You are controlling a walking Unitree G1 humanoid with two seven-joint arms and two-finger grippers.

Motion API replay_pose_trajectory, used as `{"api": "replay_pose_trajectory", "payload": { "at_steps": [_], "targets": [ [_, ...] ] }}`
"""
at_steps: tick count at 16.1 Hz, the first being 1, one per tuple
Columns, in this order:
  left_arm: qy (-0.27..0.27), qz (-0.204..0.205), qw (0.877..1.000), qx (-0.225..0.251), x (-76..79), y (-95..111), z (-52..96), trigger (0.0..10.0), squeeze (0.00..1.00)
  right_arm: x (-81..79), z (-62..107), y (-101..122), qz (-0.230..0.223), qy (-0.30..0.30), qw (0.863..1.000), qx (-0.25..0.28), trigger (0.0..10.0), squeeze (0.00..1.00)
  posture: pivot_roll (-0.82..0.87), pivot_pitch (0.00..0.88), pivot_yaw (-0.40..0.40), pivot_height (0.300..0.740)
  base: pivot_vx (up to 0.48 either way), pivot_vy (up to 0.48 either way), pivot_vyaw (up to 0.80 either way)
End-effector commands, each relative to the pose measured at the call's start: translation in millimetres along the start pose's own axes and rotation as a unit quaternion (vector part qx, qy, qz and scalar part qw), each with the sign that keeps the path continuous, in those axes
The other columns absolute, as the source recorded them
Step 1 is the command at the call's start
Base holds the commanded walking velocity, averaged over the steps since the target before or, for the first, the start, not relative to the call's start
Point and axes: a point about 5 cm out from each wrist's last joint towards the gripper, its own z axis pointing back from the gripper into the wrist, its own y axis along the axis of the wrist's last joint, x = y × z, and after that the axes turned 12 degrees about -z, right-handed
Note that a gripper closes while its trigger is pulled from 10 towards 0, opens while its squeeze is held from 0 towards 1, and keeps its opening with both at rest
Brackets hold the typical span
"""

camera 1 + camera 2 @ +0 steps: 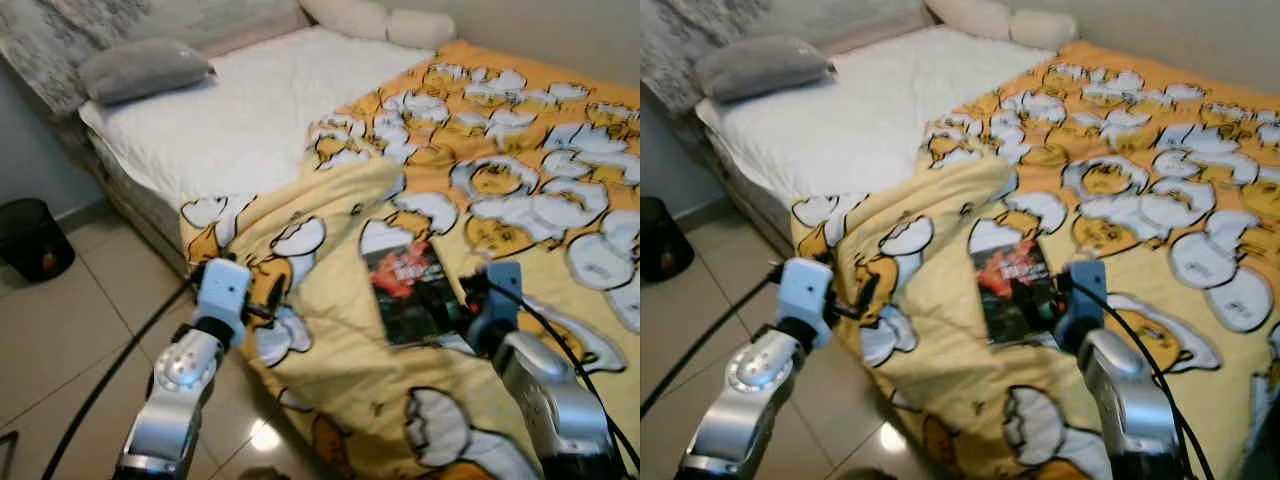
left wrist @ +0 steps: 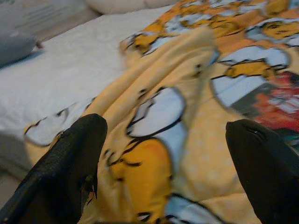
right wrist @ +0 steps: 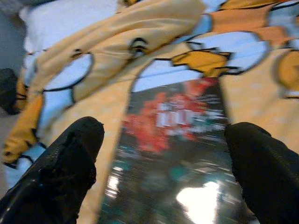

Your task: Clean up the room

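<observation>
1. We see a bed with a white mattress cover bare on its left half and a yellow blanket printed with white-and-orange cartoon egg figures spread over the right half.
2. The blanket's near left corner is folded back on itself in a rumpled ridge and hangs over the bed's edge toward the tiled floor.
3. A book with a dark glossy cover and red lettering lies flat on the blanket, near the foot of the bed, just right of the folded ridge.
4. Our right gripper hovers over the book's near end; its two black fingers are spread wide, one to each side of the cover, clasping nothing. They do not touch the book.
5. Our left gripper is held at the hanging edge of the blanket, at the bed's corner; its fingers are also spread apart, with the blanket's fold between and beyond them, nothing gripped.
6. A grey pillow lies at the head of the bare mattress, and two cream pillows rest against the far wall.
7. A black wastebasket stands on the floor left of the bed.
</observation>
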Motion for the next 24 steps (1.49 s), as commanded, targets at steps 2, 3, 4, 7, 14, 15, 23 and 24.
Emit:
{"api": "replay_pose_trajectory", "payload": {
  "at_steps": [2,3,4,7,14,15,23,24],
  "targets": [
    [-0.015,-0.027,1.000,-0.007,-2.4,-2,1.2,10.0,0.14,-5.7,1.2,0,0.002,-0.002,1.000,0.004,10.0,0.00,-0.06,0.000,0.041,0.740,0.000,0.000,0.00],
    [-0.022,-0.030,0.999,-0.008,-1.3,-4,2.5,10.0,0.14,-9.8,2.2,-5,0.007,0.003,1.000,-0.004,10.0,0.00,-0.06,0.000,0.044,0.740,0.000,0.000,0.00],
    [-0.023,-0.028,0.999,-0.010,-1.5,-5,2.9,10.0,0.14,-11.4,1.6,-5,0.008,0.002,1.000,-0.005,10.0,0.00,-0.05,0.000,0.047,0.740,0.000,0.000,0.00],
    [-0.031,-0.033,0.999,-0.008,-0.3,-4,2.0,10.0,0.14,-10.2,0.1,-8,-0.005,-0.011,1.000,-0.005,10.0,0.00,-0.03,0.000,0.018,0.740,0.000,0.000,0.00],
    [-0.160,-0.035,0.986,0.014,15.6,-5,3.8,10.0,0.14,19.7,-20.3,-3,-0.073,-0.123,0.990,-0.005,10.0,1.00,-0.04,0.000,0.012,0.740,0.000,0.000,0.00],
    [-0.173,-0.039,0.984,0.014,15.6,-5,4.4,10.0,0.14,22.3,-24.2,-3,-0.083,-0.124,0.989,-0.009,10.0,1.00,-0.04,0.000,0.012,0.740,0.000,0.000,0.00],
    [-0.270,-0.052,0.962,0.000,9.6,-8,16.2,10.0,0.14,55.5,-35.4,-10,-0.150,-0.183,0.971,-0.047,10.0,0.00,-0.02,0.000,0.026,0.740,0.000,0.000,0.00],
    [-0.271,-0.051,0.961,0.000,8.9,-8,16.3,10.0,0.14,57.5,-35.2,-13,-0.149,-0.183,0.970,-0.054,10.0,0.00,-0.02,0.000,0.027,0.740,0.000,0.000,0.00]
  ]
}}
